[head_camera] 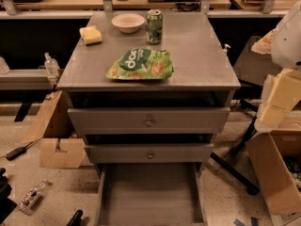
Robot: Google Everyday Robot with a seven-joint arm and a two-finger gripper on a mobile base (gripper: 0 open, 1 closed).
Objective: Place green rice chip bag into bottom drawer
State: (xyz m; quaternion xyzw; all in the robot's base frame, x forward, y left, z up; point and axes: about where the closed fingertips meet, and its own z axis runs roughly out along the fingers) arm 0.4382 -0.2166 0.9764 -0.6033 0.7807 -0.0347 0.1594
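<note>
The green rice chip bag (140, 64) lies flat on the grey cabinet top (197, 55), near its front edge and a little left of centre. The bottom drawer (149, 192) is pulled out below the cabinet, and its plain floor shows with nothing on it. The two upper drawers (148, 121) with round knobs stand slightly out. My gripper is in view. Its white and cream shape shows at the right edge, well apart from the bag.
A green drink can (154, 26), a white bowl (128, 22) and a yellow sponge (91, 35) stand at the back of the cabinet top. Cardboard boxes sit on the floor at left (59, 145) and right (277, 173). A chair base (235, 168) is at the right.
</note>
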